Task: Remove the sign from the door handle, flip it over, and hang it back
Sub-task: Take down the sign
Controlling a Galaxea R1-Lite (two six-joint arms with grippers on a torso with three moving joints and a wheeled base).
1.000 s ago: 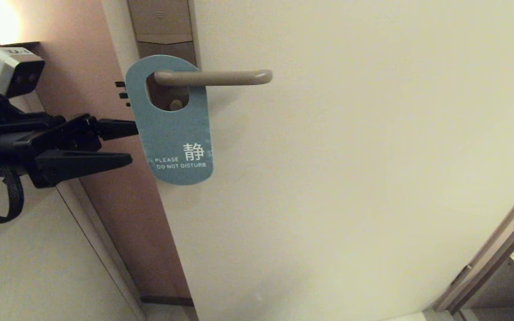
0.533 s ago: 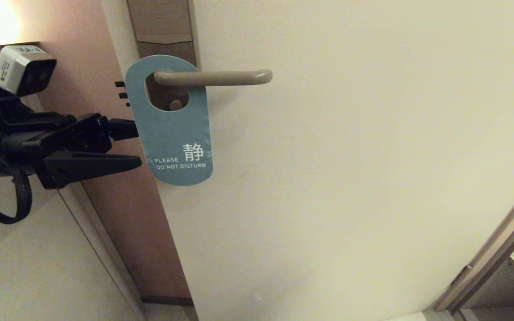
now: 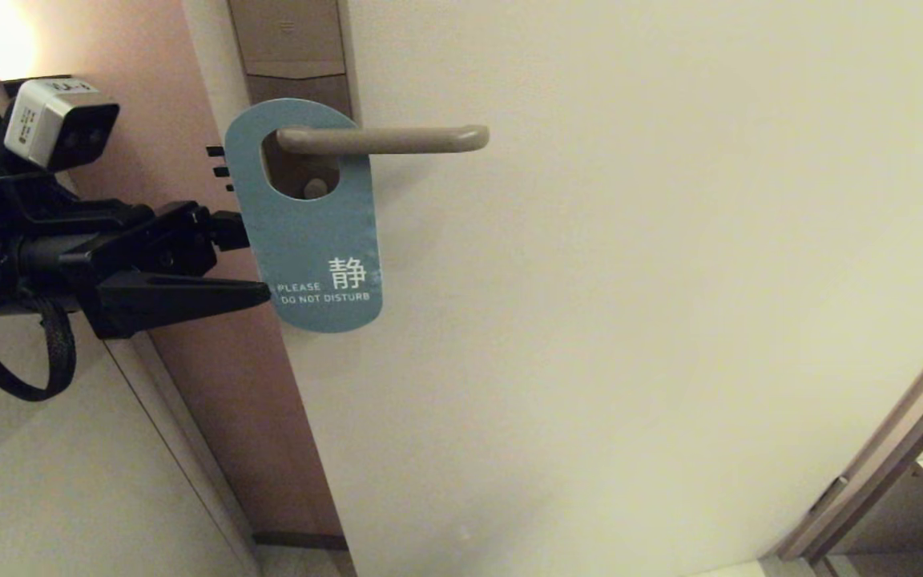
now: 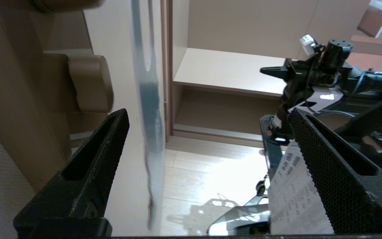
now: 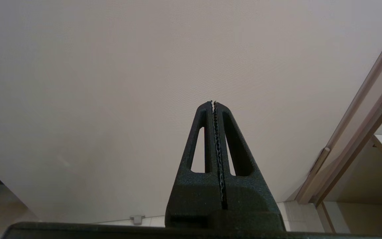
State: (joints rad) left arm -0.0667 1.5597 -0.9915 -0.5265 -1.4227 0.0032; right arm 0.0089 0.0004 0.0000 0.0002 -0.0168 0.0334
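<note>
Hanging off the door handle [image 3: 381,139] is the sign [image 3: 309,232], blue "PLEASE DO NOT DISTURB" face out, oval hole threaded over the lever close to the lock plate [image 3: 293,48], body dangling flat against the door [image 3: 630,280] below the lever. Head view: left gripper [image 3: 257,260] sits level at the sign's hinge-side edge, jaws spread wide; the nearer finger's tip meets the sign's left edge by the word "PLEASE", the farther finger disappears behind the card edge. Contact between pads and card can't be confirmed from here. Wrist camera housing [image 3: 61,124] rides above the arm, a cable loop [image 3: 25,361] droops under it. Left wrist view: sign [image 4: 149,109] seen edge-on as a thin blue strip, standing between the two fingers [image 4: 95,159], much closer to the door-side one, big gap to the other; nothing clamped. The handle's rounded base [image 4: 90,83] shows beyond the door-side finger. Shelf unit [image 4: 230,76] and pale wood floor [image 4: 204,172] lie past the sign. Right wrist view: right gripper [image 5: 213,103] pressed together with nothing in it, pointing at bare door [image 5: 111,66], door frame [image 5: 353,132] off to one side, well away from the sign.
</note>
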